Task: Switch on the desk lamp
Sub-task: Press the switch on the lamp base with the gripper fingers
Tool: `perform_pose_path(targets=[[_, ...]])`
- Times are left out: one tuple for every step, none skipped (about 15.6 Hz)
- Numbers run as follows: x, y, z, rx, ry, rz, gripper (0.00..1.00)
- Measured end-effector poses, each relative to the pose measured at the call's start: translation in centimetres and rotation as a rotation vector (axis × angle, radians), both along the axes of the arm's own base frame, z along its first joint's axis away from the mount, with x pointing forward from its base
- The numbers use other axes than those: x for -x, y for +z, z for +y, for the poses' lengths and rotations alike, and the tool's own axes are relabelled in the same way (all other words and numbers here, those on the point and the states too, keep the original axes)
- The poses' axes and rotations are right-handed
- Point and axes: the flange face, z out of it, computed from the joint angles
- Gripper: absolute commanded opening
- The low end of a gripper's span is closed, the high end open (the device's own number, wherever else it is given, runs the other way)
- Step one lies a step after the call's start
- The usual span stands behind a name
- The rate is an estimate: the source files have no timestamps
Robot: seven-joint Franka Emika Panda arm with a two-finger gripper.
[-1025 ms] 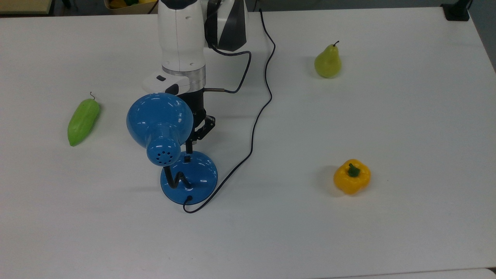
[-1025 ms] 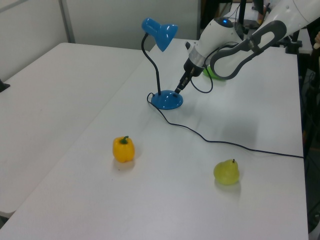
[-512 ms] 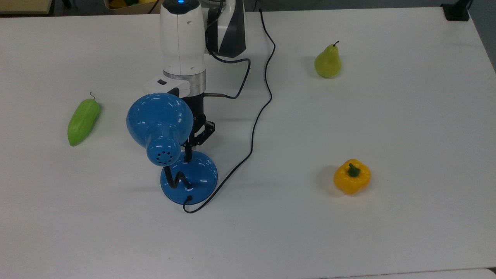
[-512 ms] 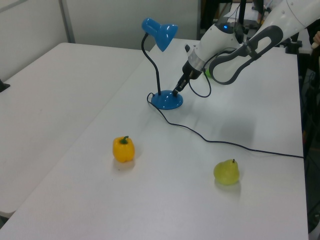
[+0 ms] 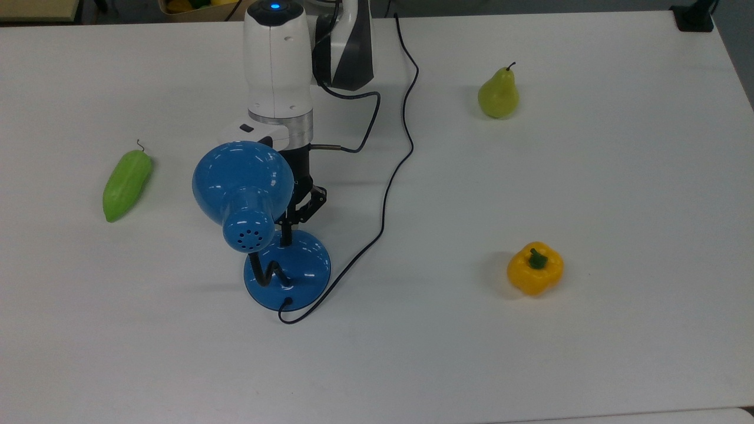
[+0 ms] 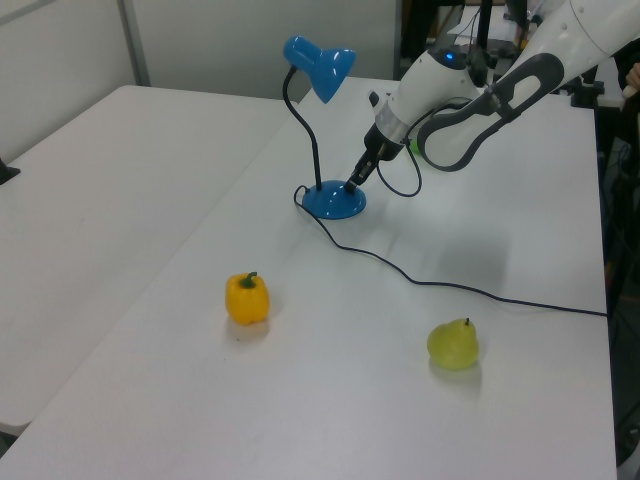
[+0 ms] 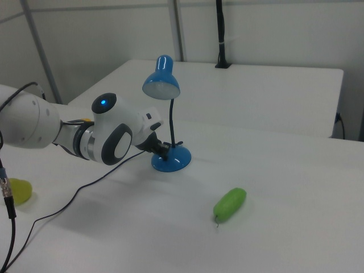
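Here the desk lamp (image 5: 259,224) stands mid-table, cord (image 5: 377,224) trailing back. The gripper (image 5: 287,234) tilts its tip onto the base's rear edge, evidently to press the switch; finger state cannot be told.

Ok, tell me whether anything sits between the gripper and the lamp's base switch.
Nothing visible does. The gripper is down at the far edge of the desk lamp's base, as the top view shows it. The cord, the pear, the yellow pepper and the green vegetable all lie off to the sides.
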Motion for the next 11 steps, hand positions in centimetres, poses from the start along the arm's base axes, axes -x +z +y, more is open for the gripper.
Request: perform_pose_path(targets=[[0.00,-0.04,0.00,0.000,0.000,0.001,0.00],[0.00,-0.06,0.00,0.000,0.000,0.001,0.00],[0.00,-0.09,0.00,0.000,0.000,0.001,0.00],[-0.04,-0.05,0.00,0.000,0.000,0.000,0.00],[-0.11,0.06,0.01,0.000,0.000,-0.002,0.00],[-0.18,0.18,0.01,0.000,0.000,-0.005,0.00],[-0.23,0.27,-0.04,0.000,-0.001,-0.007,0.00],[-0.26,0.33,-0.16,0.000,-0.002,-0.008,0.00],[-0.29,0.36,-0.30,0.001,-0.004,-0.009,0.00],[-0.32,0.38,-0.53,0.001,-0.008,-0.010,0.00],[-0.33,0.37,-0.66,0.001,-0.010,-0.009,0.00]])
